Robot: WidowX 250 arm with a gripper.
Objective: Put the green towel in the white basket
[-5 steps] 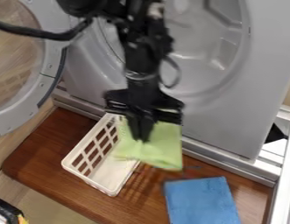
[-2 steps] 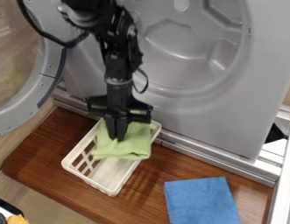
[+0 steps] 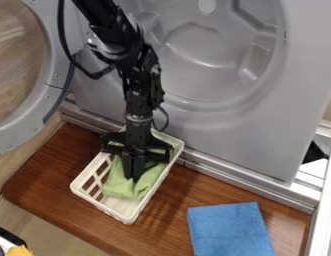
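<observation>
One grey washer (image 3: 241, 130) fills the back of the view, its round mouth facing out. Its door (image 3: 17, 134) stands open at the left, a ring around a clear middle. In front lies a brown wood board (image 3: 51, 160). The black arm (image 3: 121, 40) comes in from the top edge, slanting, then hangs down past the washer's mouth. Below it the white basket (image 3: 127, 218), slatted along its side, sits aslant on the board. A blue cloth (image 3: 228, 230) lies flat on the board to the right of the basket, apart from it. The gripper (image 3: 133, 177) points down inside the basket, narrow, fingers close together, pinching the towel. The green towel (image 3: 119, 185), crumpled around the fingertips, is inside the basket
</observation>
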